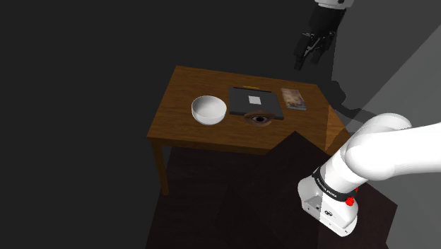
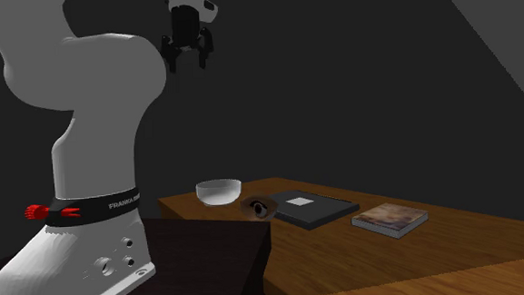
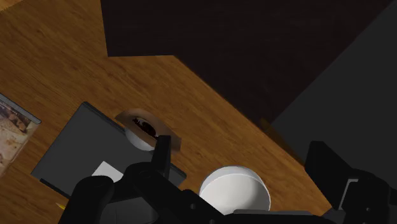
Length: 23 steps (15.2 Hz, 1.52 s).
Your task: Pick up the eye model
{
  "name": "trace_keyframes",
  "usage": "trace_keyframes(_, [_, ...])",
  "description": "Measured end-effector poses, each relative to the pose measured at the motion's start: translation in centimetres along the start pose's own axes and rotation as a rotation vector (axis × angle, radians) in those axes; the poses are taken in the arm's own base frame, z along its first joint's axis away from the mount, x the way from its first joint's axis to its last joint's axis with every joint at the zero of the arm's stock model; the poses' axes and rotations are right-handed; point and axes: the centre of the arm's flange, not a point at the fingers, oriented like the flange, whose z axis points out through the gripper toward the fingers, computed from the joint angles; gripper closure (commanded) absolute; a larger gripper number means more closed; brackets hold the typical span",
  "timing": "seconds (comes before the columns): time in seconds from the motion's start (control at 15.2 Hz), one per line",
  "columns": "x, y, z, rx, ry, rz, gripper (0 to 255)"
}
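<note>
Brown and small, the eye model (image 1: 260, 119) lies on the wooden tabletop (image 1: 182, 129) just beside the dark folder (image 1: 254, 100), its long side running along the folder's edge. Our hand (image 1: 308, 56) hangs high over the folder, fingers spread and empty, so we judge a long descent comes next. A white bowl (image 1: 209, 109) and a booklet (image 1: 293, 99) flank the folder; dim grey walls surround us.

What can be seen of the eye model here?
The eye model is a small brownish, skin-like piece with a dark eye in its middle; the wrist view shows a pale part too. It lies low on the wooden table, right beside the dark flat pad, apart from the white bowl. Nothing grips it; the open gripper hangs high above.
</note>
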Motion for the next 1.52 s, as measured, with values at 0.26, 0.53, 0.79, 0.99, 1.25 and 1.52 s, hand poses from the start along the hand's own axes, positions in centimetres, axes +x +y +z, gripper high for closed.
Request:
trace_keyframes(0.26, [0.7, 1.2, 2.3, 0.001, 0.001, -0.009, 0])
trace_keyframes(0.53, [2.4, 3.4, 6.5, 0.002, 0.006, -0.026, 0])
trace_keyframes(0.79, [3.8, 5.5, 11.2, 0.004, 0.011, -0.044, 0])
trace_keyframes(0.99, [5.3, 7.4, 14.6, 0.005, 0.015, -0.057, 0])
trace_keyframes(1.25, [7.3, 9.2, 19.0, 0.007, 0.021, -0.076, 0])
trace_keyframes(1.52, [8.9, 11.5, 23.3, 0.008, 0.027, -0.094, 0])
